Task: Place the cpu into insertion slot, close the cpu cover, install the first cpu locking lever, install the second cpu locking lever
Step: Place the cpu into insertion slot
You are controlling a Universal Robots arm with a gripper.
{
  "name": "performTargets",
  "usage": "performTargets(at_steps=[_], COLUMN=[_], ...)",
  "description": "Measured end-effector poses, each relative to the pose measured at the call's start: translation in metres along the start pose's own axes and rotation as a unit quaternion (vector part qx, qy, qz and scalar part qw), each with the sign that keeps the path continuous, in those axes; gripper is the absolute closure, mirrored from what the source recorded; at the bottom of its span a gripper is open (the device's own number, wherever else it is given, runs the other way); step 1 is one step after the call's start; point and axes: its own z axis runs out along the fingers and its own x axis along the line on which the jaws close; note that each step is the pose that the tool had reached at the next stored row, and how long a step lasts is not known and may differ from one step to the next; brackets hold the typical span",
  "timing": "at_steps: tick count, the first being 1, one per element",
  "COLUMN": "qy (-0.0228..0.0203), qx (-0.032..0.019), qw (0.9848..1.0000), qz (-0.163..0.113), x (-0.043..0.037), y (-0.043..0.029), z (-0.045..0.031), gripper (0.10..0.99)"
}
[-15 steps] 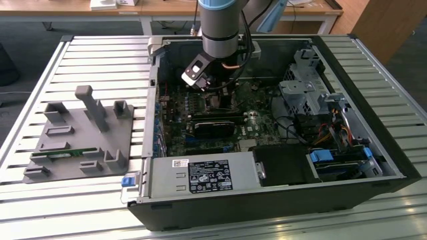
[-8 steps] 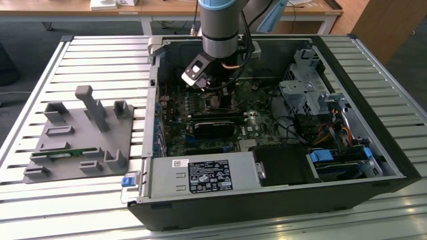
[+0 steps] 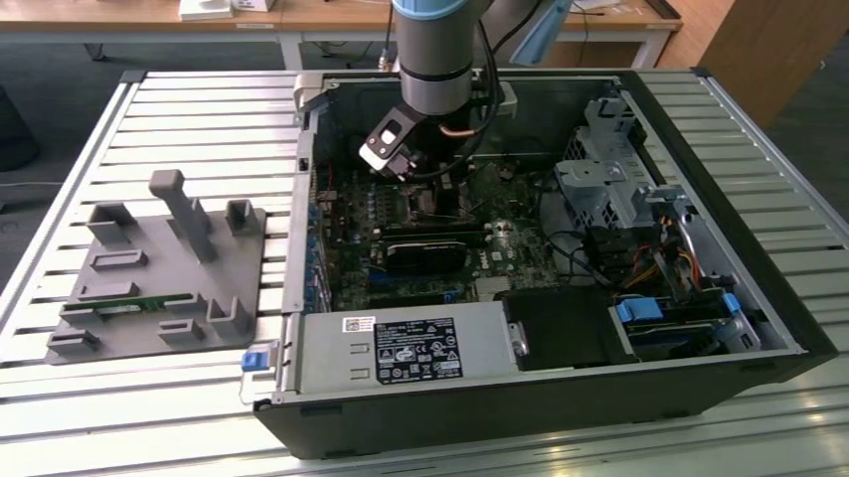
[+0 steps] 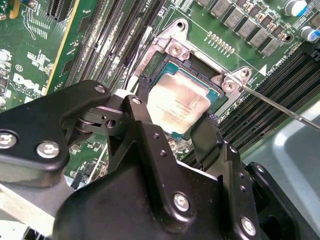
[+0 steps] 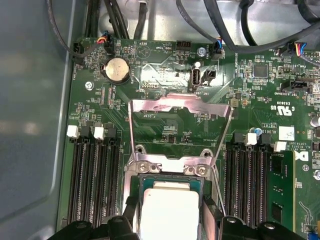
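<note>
A slatted metal table (image 3: 199,109) in a workshop carries an opened computer case (image 3: 531,422) lying on its side. Desks stand behind it at 12 o'clock.

The cpu (image 4: 182,102) is a flat square chip with a dull silvery top and a thin green border. In the second wrist view it sits level within the metal rim of the insertion slot (image 4: 165,55), either seated or just above it; I cannot tell which. The gripper (image 4: 177,107) is open around it, with 1 black finger beside each of 2 opposite edges.

Step 1, placing the chip, looks to be in hand. By my judgement, finishing it calls for the chip to lie square and flat before the fingers move away.

The cpu cover (image 5: 180,104) stands swung up off the socket, not yet closed. A thin locking lever (image 4: 280,107) juts free beside it. Memory slots (image 5: 95,175) flank the socket.

In the exterior view a grey fixture plate (image 3: 146,278) lies at 9 o'clock from the case.
</note>
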Motion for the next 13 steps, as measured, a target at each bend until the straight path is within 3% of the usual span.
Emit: performTargets(at_steps=[10,13], qy=[0.0021,0.0022], qx=[-0.0001,-0.0001], qw=[1.0000,1.0000], qz=[0.000,0.000], x=[0.0007,0.0008], y=[0.0000,0.0003], z=[0.0000,-0.0031], gripper=[0.478,0.478])
